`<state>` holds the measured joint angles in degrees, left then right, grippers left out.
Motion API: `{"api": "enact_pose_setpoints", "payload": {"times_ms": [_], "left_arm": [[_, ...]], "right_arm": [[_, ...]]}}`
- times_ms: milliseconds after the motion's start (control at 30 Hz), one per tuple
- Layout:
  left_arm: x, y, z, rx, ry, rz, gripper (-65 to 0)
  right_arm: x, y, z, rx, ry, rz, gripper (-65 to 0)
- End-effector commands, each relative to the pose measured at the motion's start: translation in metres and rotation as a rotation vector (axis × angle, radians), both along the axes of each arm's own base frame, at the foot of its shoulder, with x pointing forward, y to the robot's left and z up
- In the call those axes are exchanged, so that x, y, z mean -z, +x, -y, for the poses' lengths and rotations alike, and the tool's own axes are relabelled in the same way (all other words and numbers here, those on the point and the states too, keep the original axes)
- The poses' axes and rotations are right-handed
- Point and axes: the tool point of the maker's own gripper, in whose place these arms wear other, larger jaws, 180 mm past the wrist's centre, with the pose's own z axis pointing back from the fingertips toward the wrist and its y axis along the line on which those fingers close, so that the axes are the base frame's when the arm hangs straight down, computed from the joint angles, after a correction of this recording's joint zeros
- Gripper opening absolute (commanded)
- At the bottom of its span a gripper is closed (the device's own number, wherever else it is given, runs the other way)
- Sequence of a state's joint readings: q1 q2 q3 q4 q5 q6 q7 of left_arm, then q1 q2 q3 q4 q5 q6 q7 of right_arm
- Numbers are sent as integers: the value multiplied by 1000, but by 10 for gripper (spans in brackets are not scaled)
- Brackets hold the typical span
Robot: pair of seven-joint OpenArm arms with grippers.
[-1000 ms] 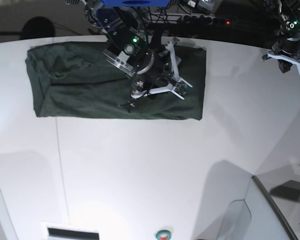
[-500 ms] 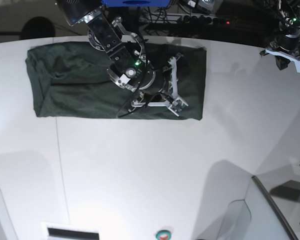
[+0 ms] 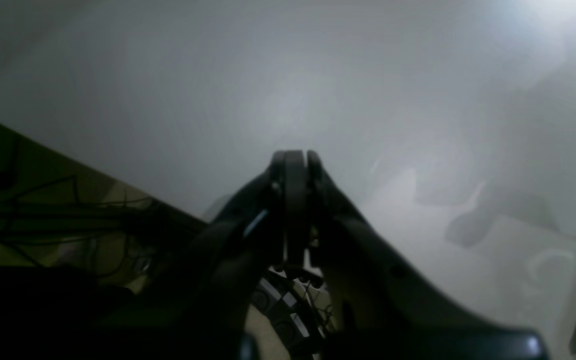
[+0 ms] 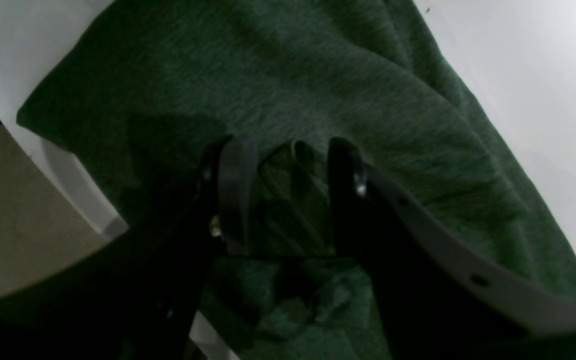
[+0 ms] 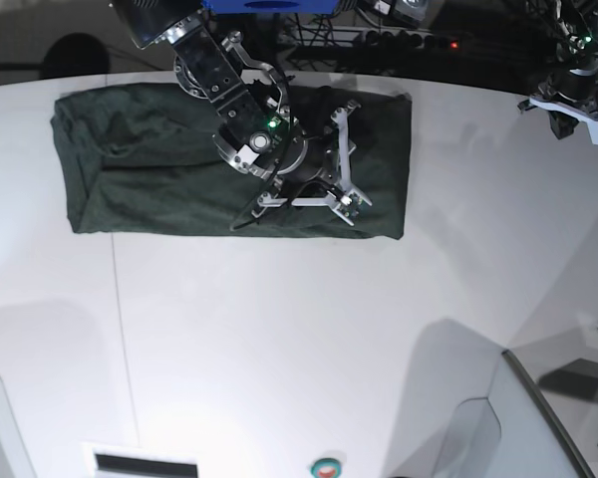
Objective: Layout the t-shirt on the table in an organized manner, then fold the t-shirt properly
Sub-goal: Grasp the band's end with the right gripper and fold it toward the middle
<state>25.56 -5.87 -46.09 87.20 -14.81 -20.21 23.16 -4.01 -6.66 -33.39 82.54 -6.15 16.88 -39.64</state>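
Observation:
The dark green t-shirt [image 5: 149,169] lies as a long folded rectangle at the far left and middle of the white table [image 5: 279,329]. My right gripper [image 5: 343,189] hovers over its right part, near the front edge. In the right wrist view the right gripper [image 4: 288,150] has its jaws apart, with a small ridge of the t-shirt [image 4: 318,75] puckered below them. My left gripper [image 5: 578,110] hangs at the far right edge of the table, away from the cloth. In the left wrist view the left gripper [image 3: 295,160] is shut on nothing above the bare table [image 3: 293,75].
Beyond the curved far edge are dark floor, cables and a power strip [image 5: 453,44] with a red light. A thin seam [image 5: 123,339] runs down the tabletop. A grey panel [image 5: 538,418] stands at the near right corner, and a round button [image 5: 326,466] sits at the front edge.
The right arm swung down over the shirt's right part toward its front edge. Its jaws narrowed. The left gripper kept its height and stayed shut.

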Motion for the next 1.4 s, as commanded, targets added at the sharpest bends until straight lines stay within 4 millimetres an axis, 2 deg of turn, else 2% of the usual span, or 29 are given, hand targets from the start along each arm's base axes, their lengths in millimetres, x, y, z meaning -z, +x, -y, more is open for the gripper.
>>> {"api": "enact_pose_setpoints", "payload": {"times_ms": [0,33,133,167,200,333,467,633,733,933,1233,1300,1367], "left_arm": [[-6,0,-7,-1,19,15,-650],[-3,-3,-8,-6,14,8,-650],[-1,-4,-8,-9,11,3,-650],[-1,-4,-8,-9,11,3,-650],[-1,-4,-8,-9,11,3,-650],[-2,-3,-8,-8,12,5,-650],[-2,-3,-8,-8,12,7,-650],[-2,0,-8,-7,11,11,-650],[-2,2,-6,-3,9,14,-650],[-3,6,-6,-1,9,23,-650],[-3,7,-6,-2,8,24,-650],[-3,7,-6,-2,8,24,-650],[-3,7,-6,-2,8,24,-650]], "right_arm": [[-8,8,-7,4,26,22,-435],[-6,7,-7,3,22,17,-455],[-4,6,-6,3,20,11,-593],[-4,5,-6,3,20,10,-624],[-5,5,-7,3,22,12,-626],[-6,1,-4,8,15,4,-626],[-16,-6,14,18,-1,30,-627],[1,-14,58,106,-63,-23,-627],[10,-27,71,118,-84,-53,-627],[1,-45,73,121,-65,-51,-627],[6,-60,73,126,-64,-83,-618],[6,-62,73,126,-65,-89,-579],[3,-61,73,130,-59,-81,-470]]}}
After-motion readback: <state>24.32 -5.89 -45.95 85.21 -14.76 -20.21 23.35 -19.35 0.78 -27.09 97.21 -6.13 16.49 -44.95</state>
